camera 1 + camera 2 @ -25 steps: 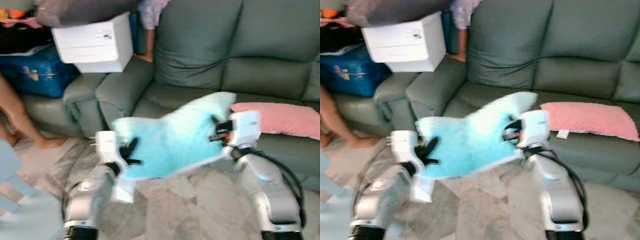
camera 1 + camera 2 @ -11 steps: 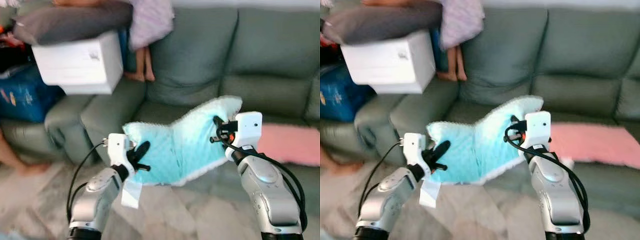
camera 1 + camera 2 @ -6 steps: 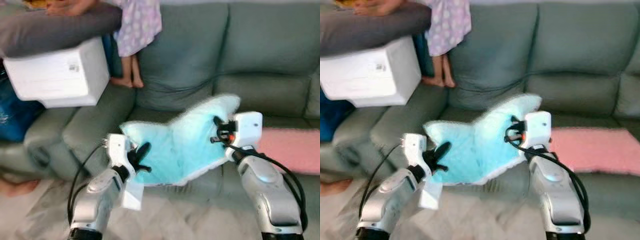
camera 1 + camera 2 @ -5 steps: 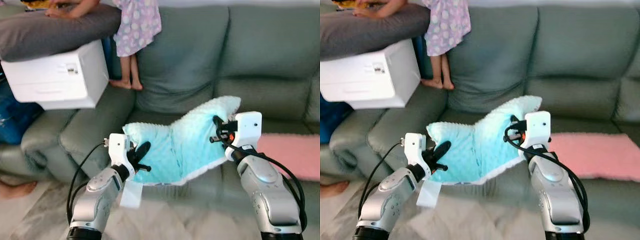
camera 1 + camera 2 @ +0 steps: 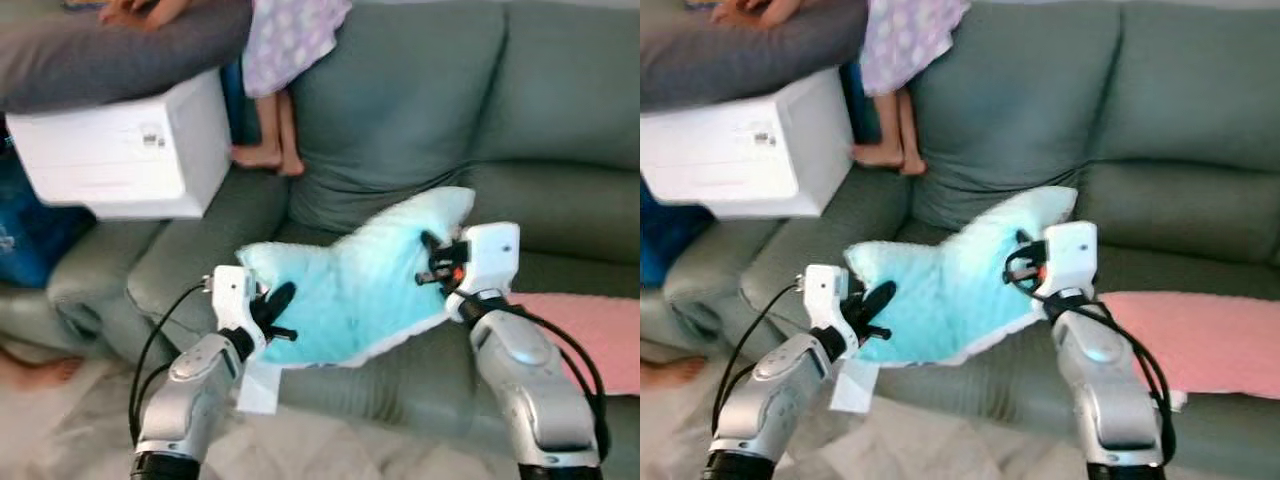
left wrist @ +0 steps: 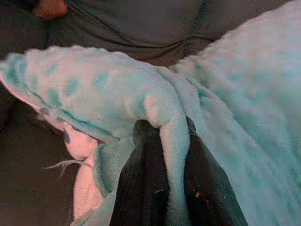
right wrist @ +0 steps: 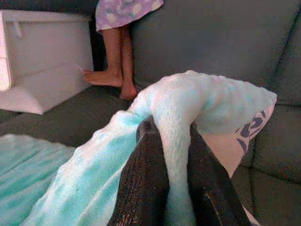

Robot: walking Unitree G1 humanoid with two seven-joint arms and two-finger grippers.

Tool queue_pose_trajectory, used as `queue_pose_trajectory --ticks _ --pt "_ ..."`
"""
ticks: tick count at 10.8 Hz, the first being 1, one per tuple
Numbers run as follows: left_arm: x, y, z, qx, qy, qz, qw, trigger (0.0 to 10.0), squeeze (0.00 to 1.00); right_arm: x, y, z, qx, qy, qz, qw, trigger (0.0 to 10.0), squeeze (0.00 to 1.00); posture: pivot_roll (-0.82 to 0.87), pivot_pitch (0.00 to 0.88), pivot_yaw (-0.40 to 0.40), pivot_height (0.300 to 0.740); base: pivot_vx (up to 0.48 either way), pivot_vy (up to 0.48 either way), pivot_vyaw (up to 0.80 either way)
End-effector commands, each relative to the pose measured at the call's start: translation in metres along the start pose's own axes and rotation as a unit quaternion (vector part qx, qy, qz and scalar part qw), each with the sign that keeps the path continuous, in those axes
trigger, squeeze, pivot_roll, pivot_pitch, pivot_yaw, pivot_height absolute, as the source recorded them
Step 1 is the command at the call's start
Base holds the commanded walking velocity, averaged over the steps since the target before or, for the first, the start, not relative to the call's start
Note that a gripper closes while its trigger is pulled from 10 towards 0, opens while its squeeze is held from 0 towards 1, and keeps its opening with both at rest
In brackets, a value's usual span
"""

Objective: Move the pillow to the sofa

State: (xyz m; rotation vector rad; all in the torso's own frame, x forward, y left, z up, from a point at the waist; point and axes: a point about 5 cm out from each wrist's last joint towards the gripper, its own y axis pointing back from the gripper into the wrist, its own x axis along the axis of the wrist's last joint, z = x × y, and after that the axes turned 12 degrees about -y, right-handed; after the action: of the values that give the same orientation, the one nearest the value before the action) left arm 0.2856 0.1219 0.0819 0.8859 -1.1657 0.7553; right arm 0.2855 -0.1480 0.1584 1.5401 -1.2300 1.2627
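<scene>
A soft turquoise pillow with a dotted plush cover hangs stretched between my two arms, over the front of the grey-green sofa seat. My left gripper is shut on the pillow's left corner; its black fingers pinch a fold of the plush. My right gripper is shut on the upper right corner, its fingers clamped on either side of the fabric. A white label hangs under the left corner.
A person with bare feet in a dotted dress stands on the sofa's left armrest. A white box with a dark cushion on top sits on the left armrest. A pink pillow lies on the right seat.
The camera has come closer to the sofa and turned slightly; the pillow now hangs over the seat's front edge. Both grippers keep their hold on the pillow.
</scene>
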Motion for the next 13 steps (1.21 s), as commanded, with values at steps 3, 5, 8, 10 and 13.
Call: queue_pose_trajectory --ticks 3,5,8,10,13 --pt "0.0051 -0.0010 -0.0040 0.007 -0.016 0.003 1.000 10.0 0.00 0.0031 -0.0009 -0.0064 0.009 -0.001 0.007 1.000 10.0 0.00 -0.25 0.041 0.044 0.740 0.000 0.000 -0.79" --pt "0.0055 -0.0011 -0.0038 0.003 -0.016 0.008 1.000 10.0 0.00 0.0028 -0.0005 -0.0063 0.009 -0.001 0.007 1.000 10.0 0.00 -0.25 0.040 0.046 0.740 0.000 0.000 -0.79" --pt "0.0051 -0.0011 -0.0047 0.004 -0.020 0.008 1.000 10.0 0.00 0.0028 0.0004 -0.0055 0.008 0.000 0.008 1.000 10.0 0.00 -0.26 0.037 0.045 0.740 0.000 0.000 -0.79" --pt "0.0048 -0.0009 -0.0045 0.001 -0.021 0.009 1.000 10.0 0.00 0.0035 0.0007 -0.0056 0.010 0.002 0.011 1.000 10.0 0.00 -0.26 0.036 0.045 0.740 0.283 0.000 0.00" --pt "0.0045 -0.0011 -0.0031 0.002 -0.020 0.006 1.000 10.0 0.00 0.0032 0.0005 -0.0060 0.011 0.002 0.011 1.000 10.0 0.00 -0.25 0.035 0.045 0.740 0.091 0.000 0.00"
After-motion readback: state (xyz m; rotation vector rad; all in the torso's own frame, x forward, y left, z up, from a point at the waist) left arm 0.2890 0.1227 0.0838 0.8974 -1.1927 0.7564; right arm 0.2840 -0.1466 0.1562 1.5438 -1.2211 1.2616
